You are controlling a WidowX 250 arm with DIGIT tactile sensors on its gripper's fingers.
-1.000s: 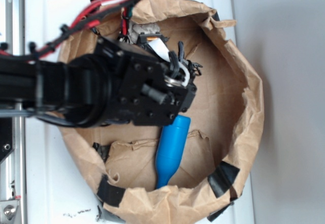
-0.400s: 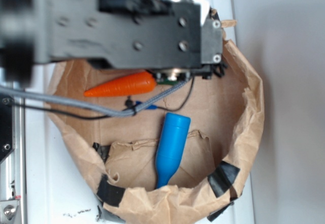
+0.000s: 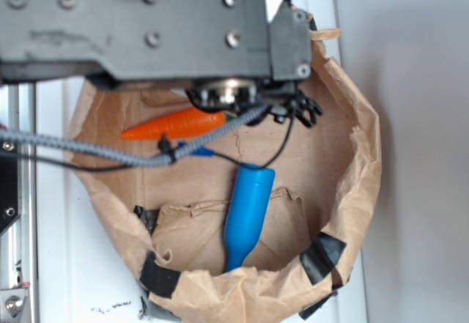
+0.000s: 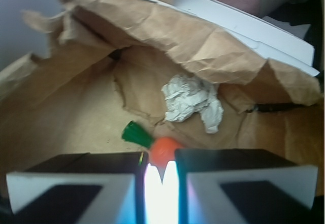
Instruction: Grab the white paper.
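Arm: the dark metal arm [image 3: 146, 26] is hanging level across the top of the brown paper bag [image 3: 359, 191].
Fingers: the fingers [image 4: 161, 176] are sitting almost closed — holding nothing.
White paper: the white paper [image 4: 193, 101], crumpled and wrinkly, is lying under the bag's folded rim, beyond the smooth orange carrot [image 3: 176, 125].
Bottle: a glossy blue bottle [image 3: 248, 217] is lying lower down.

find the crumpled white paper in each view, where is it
Exterior: not visible; the arm's grey body covers the upper part of the brown paper bag.
Wrist: white paper right of centre, on the bag floor under the folded-over bag wall.
Shared landmark: the orange carrot, seen in the wrist view end-on just below the paper.
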